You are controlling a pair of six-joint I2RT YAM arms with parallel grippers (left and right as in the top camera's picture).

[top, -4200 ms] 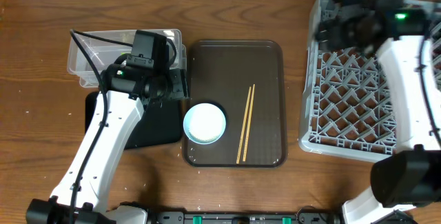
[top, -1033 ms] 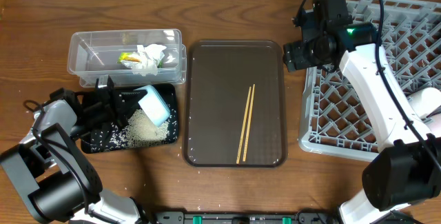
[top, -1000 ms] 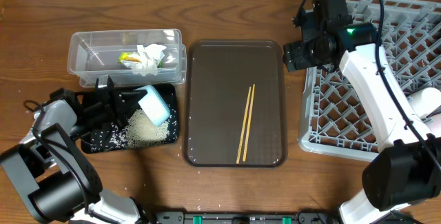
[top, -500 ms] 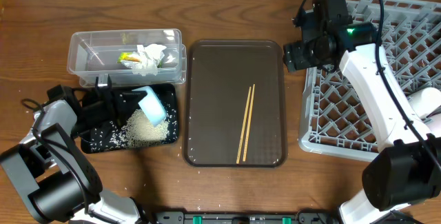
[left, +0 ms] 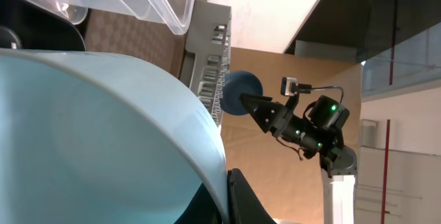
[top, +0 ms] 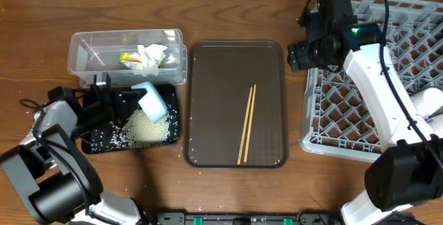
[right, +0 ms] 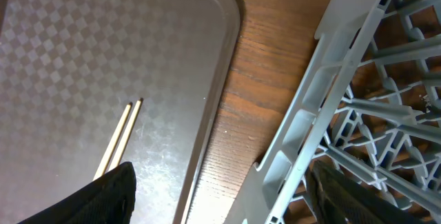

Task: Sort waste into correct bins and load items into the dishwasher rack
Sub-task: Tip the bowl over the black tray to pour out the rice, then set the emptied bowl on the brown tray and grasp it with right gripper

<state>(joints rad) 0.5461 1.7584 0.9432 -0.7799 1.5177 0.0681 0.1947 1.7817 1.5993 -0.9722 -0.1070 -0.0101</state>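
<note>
Since a second ago the bowl [top: 150, 101] has edged toward the tub [top: 83, 52]. It stands tilted on edge over the black tray [top: 97, 144] beside the rice [top: 142, 127], and the left gripper [top: 136, 99] is clamped on its rim. Chopsticks [top: 247, 124] run lengthwise down the brown tray [top: 208, 79].

Left wrist: the bowl [left: 89, 134] fills the lower left of the frame.

Right wrist: the right gripper [right: 220, 182] is spread wide and empty, between the brown tray [right: 103, 45] and the rack [right: 358, 100].

The wooden table [top: 41, 17] carries four things. A clear tub [top: 76, 62] and a black tray [top: 90, 145] sit at the left, a brown tray [top: 214, 86] in the middle, and a grey rack [top: 332, 114] at the right.
</note>
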